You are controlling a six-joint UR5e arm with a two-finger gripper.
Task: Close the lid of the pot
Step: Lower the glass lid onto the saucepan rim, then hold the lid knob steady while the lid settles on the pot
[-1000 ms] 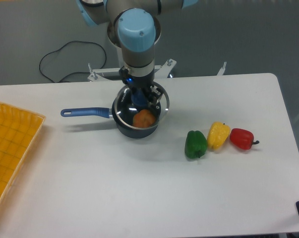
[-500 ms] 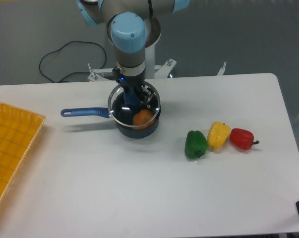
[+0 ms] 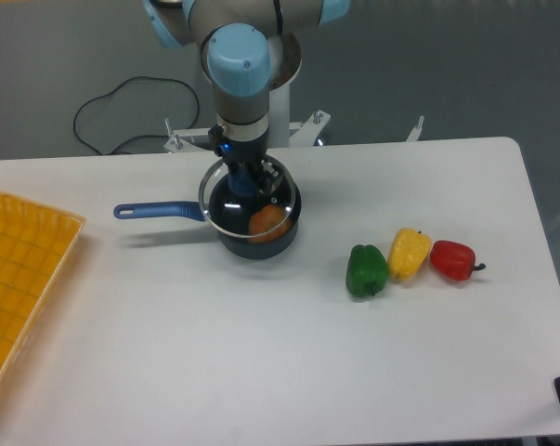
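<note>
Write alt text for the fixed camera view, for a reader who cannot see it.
A robot arm's gripper holds a glass lid by its knob over a dark blue saucepan with an orange item inside, its handle pointing left on a white table. Green, yellow and red peppers lie to the right; a yellow tray sits at the left edge.

A white table (image 3: 261, 372) fills most of the view, its rounded far right corner showing, lit evenly with only soft shadows. Behind it lies a dull grey floor (image 3: 465, 65). A black cable (image 3: 122, 111) loops across that floor at the far left. A metal mounting frame (image 3: 303, 130) stands just behind the table's far edge, with small upright brackets showing.
</note>
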